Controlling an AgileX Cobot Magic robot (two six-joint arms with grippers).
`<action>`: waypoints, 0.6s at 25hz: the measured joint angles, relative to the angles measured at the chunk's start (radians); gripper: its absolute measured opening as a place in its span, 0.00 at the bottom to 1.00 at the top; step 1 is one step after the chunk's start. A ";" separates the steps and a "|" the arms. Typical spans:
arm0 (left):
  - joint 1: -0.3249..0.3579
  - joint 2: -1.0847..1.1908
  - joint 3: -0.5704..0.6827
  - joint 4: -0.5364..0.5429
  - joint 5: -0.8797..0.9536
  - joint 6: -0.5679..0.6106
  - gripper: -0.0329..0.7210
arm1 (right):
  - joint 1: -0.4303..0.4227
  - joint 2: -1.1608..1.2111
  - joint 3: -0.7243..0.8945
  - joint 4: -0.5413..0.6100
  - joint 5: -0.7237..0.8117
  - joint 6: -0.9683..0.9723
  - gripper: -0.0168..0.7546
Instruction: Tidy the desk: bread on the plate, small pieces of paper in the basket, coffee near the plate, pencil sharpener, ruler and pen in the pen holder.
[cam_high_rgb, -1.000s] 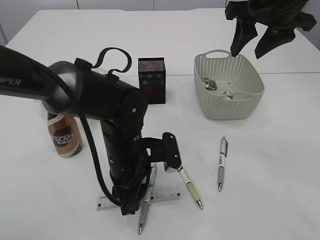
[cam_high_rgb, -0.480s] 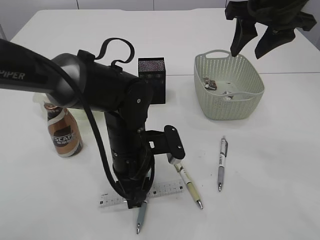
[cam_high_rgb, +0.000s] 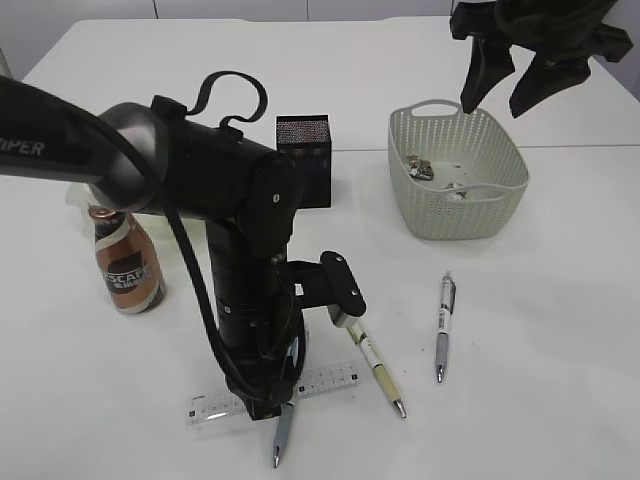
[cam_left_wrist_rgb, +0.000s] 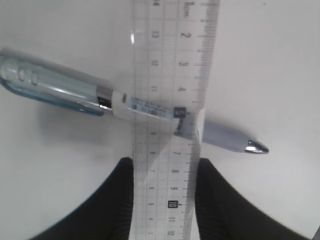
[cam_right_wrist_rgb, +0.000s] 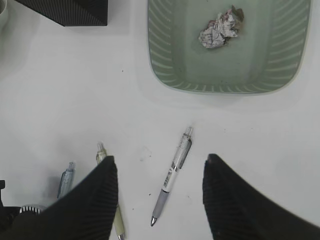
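Exterior view: the left arm (cam_high_rgb: 60, 140) carries white lettering ending "IPER", and the brown coffee bottle (cam_high_rgb: 125, 262) on the white worktop (cam_high_rgb: 540, 400) reads "SCAFE". Left wrist view: the left claw (cam_left_wrist_rgb: 164, 175) has both fingers against the edges of a clear ruler (cam_left_wrist_rgb: 170, 60) printed with centimetre numbers, lying across a blue pen (cam_left_wrist_rgb: 75, 92). The right claw (cam_high_rgb: 497, 88) hangs half open and empty above the basket (cam_high_rgb: 505, 215), which holds crumpled paper (cam_right_wrist_rgb: 220, 30).

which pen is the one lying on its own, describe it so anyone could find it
Start at the pale green basket on the right of the table. Just in front of it lies a white and grey pen, pointing toward the near edge. Unlike the yellowish pen and the blue pen, it lies apart from the left arm.
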 joint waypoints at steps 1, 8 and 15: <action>0.000 -0.002 0.000 -0.001 0.002 -0.007 0.39 | 0.000 0.000 0.000 0.002 0.000 0.000 0.54; 0.000 -0.002 0.000 -0.001 0.008 -0.032 0.39 | 0.008 0.000 0.000 0.003 0.000 0.000 0.54; 0.000 -0.002 -0.043 -0.005 0.087 -0.040 0.38 | 0.006 0.000 0.000 0.003 0.000 0.000 0.54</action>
